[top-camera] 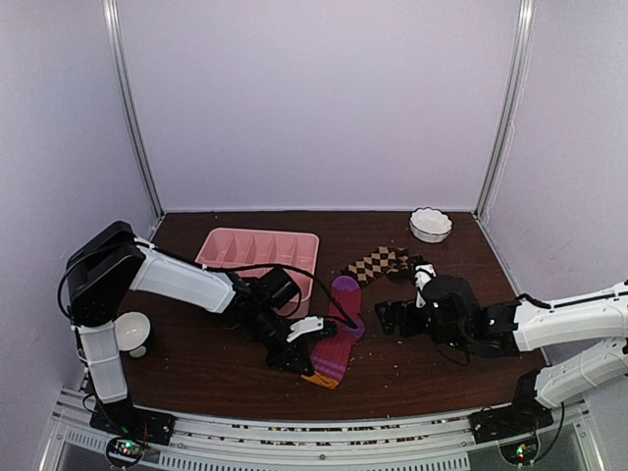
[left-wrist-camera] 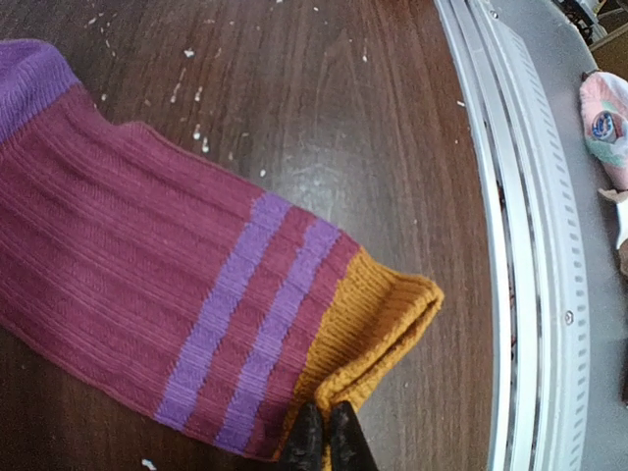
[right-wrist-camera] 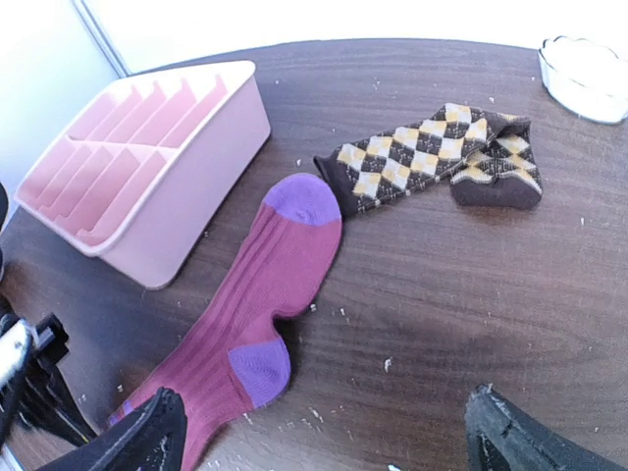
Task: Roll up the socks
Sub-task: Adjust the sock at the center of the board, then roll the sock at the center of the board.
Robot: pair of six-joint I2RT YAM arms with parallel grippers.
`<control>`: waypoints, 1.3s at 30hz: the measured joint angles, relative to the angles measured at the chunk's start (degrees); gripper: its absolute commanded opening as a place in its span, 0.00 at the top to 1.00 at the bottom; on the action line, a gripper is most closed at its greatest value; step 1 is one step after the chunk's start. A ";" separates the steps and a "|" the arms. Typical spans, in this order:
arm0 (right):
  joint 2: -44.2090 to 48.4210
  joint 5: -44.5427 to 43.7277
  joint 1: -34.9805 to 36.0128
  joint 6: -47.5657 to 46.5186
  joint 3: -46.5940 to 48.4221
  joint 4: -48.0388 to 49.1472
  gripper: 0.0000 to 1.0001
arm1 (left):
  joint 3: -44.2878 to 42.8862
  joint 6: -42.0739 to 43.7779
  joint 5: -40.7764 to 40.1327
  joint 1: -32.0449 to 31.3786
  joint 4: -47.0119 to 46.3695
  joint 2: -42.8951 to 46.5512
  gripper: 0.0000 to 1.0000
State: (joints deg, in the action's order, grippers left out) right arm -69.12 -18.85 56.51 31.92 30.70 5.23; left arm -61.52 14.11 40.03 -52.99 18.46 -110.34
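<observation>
Dark wooden counter (top-camera: 196,368), flecked with pale crumbs. Magenta-pink sock (top-camera: 336,332) (left-wrist-camera: 147,245) (right-wrist-camera: 265,294) flat on it near the middle, running diagonally: purple toe toward the far side, purple heel patch midway, orange cuff with two purple stripes at the near end. Left hand (top-camera: 306,361) (left-wrist-camera: 325,442) down at that cuff, fingers pressed together and pinching the orange edge. Cuff slightly lifted and folded there in the left wrist view.

Brown-and-tan checkered sock (top-camera: 378,263) (right-wrist-camera: 422,157) farther back and to the right of the pink one, one end doubled back on itself. Other end just beside the purple toe; touching or not, cannot tell.

Right hand (top-camera: 392,316) (right-wrist-camera: 334,442) low over the counter to the right of the pink sock, fingers spread wide apart, aimed toward both socks, apart from both.

Pink divided tray (top-camera: 257,250) (right-wrist-camera: 147,157) at the far left, left of the purple toe, near it. Small white scalloped bowl (top-camera: 430,224) (right-wrist-camera: 589,78) at the far right corner, well apart from the socks. White rounded thing (top-camera: 132,332) beside the left arm's base.
</observation>
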 measured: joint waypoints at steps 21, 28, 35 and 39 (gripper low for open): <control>-26.47 3.10 27.43 -16.17 1.42 26.32 0.43 | 2.10 -3.28 -0.85 -0.37 -1.75 1.11 1.00; -30.93 0.63 27.41 -18.12 2.93 28.89 0.62 | 2.10 -3.13 -0.81 -0.37 -1.57 0.96 1.00; -33.33 -0.72 26.95 -17.99 2.67 30.71 0.78 | 1.05 -2.21 -0.04 -0.37 -0.28 -0.24 1.00; -33.59 -0.59 26.03 -18.01 2.40 32.37 0.92 | 0.74 -1.64 0.04 -0.37 0.35 -0.35 1.00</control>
State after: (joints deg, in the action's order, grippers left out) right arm -102.72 -19.44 82.54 13.91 33.10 37.60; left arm -60.77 12.47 40.07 -53.36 18.81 -110.69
